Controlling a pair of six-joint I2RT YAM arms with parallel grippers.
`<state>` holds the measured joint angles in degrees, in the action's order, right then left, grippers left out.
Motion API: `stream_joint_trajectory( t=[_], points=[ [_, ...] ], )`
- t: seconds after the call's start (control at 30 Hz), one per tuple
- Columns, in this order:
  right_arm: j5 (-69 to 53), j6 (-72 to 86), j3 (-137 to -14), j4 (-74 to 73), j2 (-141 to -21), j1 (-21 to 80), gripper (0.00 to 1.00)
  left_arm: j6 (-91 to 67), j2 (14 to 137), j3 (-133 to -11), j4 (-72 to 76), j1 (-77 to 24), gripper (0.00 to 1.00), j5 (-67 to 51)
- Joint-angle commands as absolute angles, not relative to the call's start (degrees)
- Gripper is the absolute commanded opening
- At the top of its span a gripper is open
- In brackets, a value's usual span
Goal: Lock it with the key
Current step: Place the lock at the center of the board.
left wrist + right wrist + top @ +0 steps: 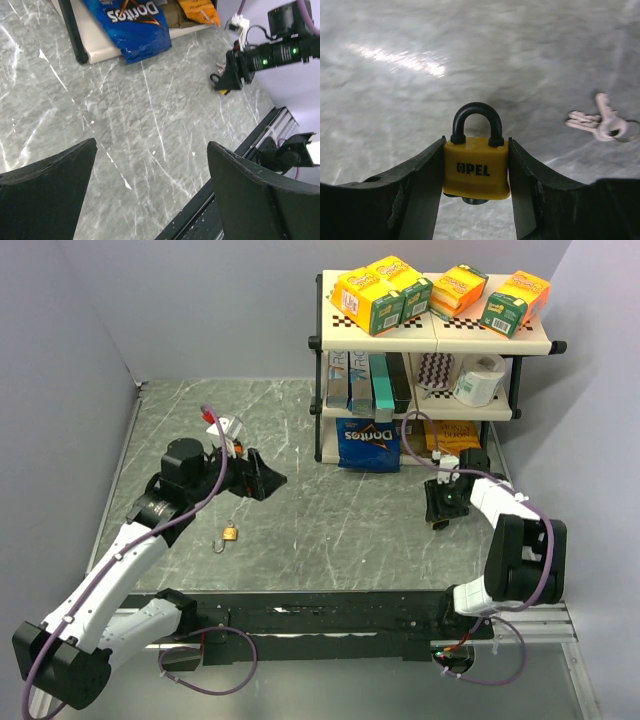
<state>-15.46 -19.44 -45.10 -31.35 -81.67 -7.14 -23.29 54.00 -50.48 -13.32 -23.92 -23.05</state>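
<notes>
We read "OPEL" in black capitals on the front of the yellow padlock [476,170], just below its black shackle. The "Doritos" logo stands in white on the blue chip bag [368,443] at the foot of the shelf rack [320,390]; in the left wrist view we see it upside down. The print on the orange cartons [380,295] is too small for us to read.

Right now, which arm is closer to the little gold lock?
Left. The left gripper hovers beyond the gold lock; the right gripper is far across, holding a yellow padlock.
</notes>
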Motion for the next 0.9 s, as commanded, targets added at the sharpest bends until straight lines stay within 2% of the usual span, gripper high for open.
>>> stream_joint_trajectory(
  t=[0.0,0.13,0.4,0.6,0.67,0.8,0.87],
  points=[
    [-15.82,-15.65,-49.66,-24.54,-84.54,-9.32,0.0,-20.74,52.3,-52.12,-13.19,-23.64,0.96,-23.63],
    [-16.35,-13.63,-49.48,-21.11,-84.99,-9.32,0.01,-21.97,49.57,-49.31,-10.72,-23.55,0.96,-24.0],
    [-16.17,-12.83,-48.52,-17.93,-88.06,-9.14,0.14,-21.8,49.48,-49.04,-12.04,-23.29,0.96,-21.71],
    [-13.36,-11.6,-48.16,-18.11,-88.51,-8.61,0.28,-20.83,50.36,-49.92,-14.23,-22.94,0.96,-19.25],
    [-13.1,-10.55,-48.34,-18.37,-88.51,-8.35,0.29,-21.53,50.71,-49.83,-14.68,-22.68,0.96,-19.42],
    [-12.13,-8.97,-48.34,-19.33,-87.54,-7.56,0.47,-23.38,53.16,-50.45,-16.34,-21.71,0.96,-20.13],
    [-12.13,-8.09,-48.34,-19.69,-86.58,-7.38,0.52,-23.55,53.79,-50.89,-16.87,-20.57,0.96,-20.83]
  ],
)
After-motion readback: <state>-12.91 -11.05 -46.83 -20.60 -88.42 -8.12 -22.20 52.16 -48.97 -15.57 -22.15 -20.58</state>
